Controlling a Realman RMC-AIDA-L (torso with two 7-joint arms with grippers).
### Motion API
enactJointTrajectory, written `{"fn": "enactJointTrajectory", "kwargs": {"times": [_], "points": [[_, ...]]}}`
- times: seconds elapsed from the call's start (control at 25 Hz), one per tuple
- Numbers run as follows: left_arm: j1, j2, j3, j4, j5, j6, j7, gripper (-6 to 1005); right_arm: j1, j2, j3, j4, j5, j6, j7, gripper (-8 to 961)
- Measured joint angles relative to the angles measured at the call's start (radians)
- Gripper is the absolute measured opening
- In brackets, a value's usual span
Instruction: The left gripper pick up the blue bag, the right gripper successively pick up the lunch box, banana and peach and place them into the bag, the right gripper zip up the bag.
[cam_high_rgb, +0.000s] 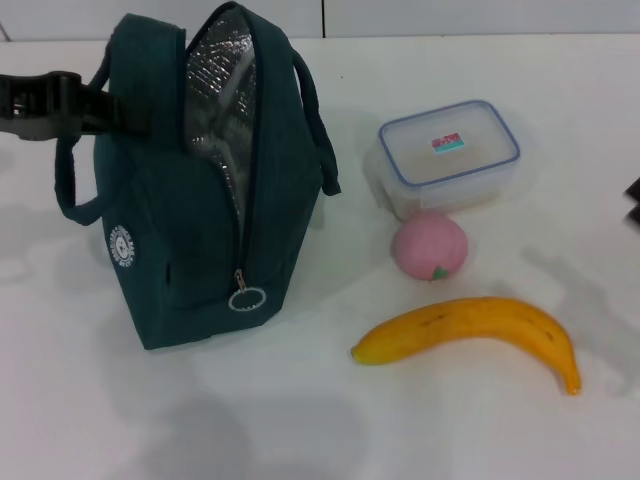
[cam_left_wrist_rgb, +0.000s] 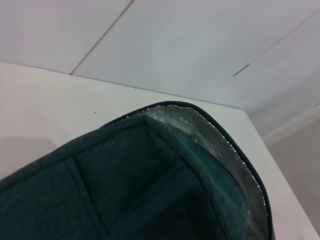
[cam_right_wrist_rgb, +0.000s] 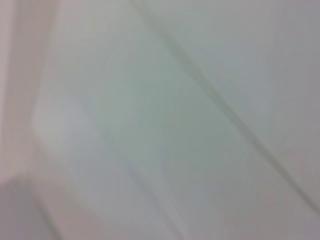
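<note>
While the blue bag (cam_high_rgb: 190, 200) stands upright on the white surface (cam_high_rgb: 300, 420), the left pincer (cam_high_rgb: 50, 105) sits at its upper left side, right against the near loop handle. Whether its fingers are clamped on the fabric or merely beside it cannot be told. The left wrist camera looks closely down on the bag's teal cloth and a strip of its silver lining (cam_left_wrist_rgb: 220, 145).

The bag's mouth gapes open along the top, with the zipper ring (cam_high_rgb: 246, 299) hanging low on the front. Being soft fabric, the bag will likely sag and fold if gripped by a wall; the handle or the stiffer top rim looks the better hold for keeping the mouth open.

To the right of the bag, well apart from it, lie the three items. The lunch box (cam_high_rgb: 450, 155) is farthest back, a rigid, smooth plastic container, probably light and somewhat slippery, best taken across its shorter sides. The peach (cam_high_rgb: 430, 246) sits just in front of it, round and liable to roll. The banana (cam_high_rgb: 475, 335) lies nearest, best gripped mid-length and gently.

Only a dark sliver at the right edge hints at the right pincer (cam_high_rgb: 633, 200), its fingers unseen.
</note>
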Motion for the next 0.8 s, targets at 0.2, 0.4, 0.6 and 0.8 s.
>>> {"fn": "enactJointTrajectory", "kwargs": {"times": [0.2, 0.4, 0.6, 0.8], "points": [[0.0, -0.003, 0.001, -0.005, -0.023, -0.002, 0.007, 32, 0.005, -0.002, 0.0, 0.0, 0.111, 0.122, 0.281, 869], [-0.001, -0.003, 0.005, -0.01, -0.035, -0.003, 0.017, 32, 0.057, 0.006, 0.0, 0.008, 0.136, 0.31, 0.459, 869], [-0.003, -0.003, 0.004, -0.011, -0.036, -0.004, 0.027, 32, 0.131, 0.009, 0.0, 0.043, 0.148, 0.476, 0.529, 869], [-0.013, -0.003, 0.005, -0.011, -0.037, -0.006, 0.032, 32, 0.211, 0.016, 0.0, 0.069, 0.15, 0.592, 0.561, 869]]}}
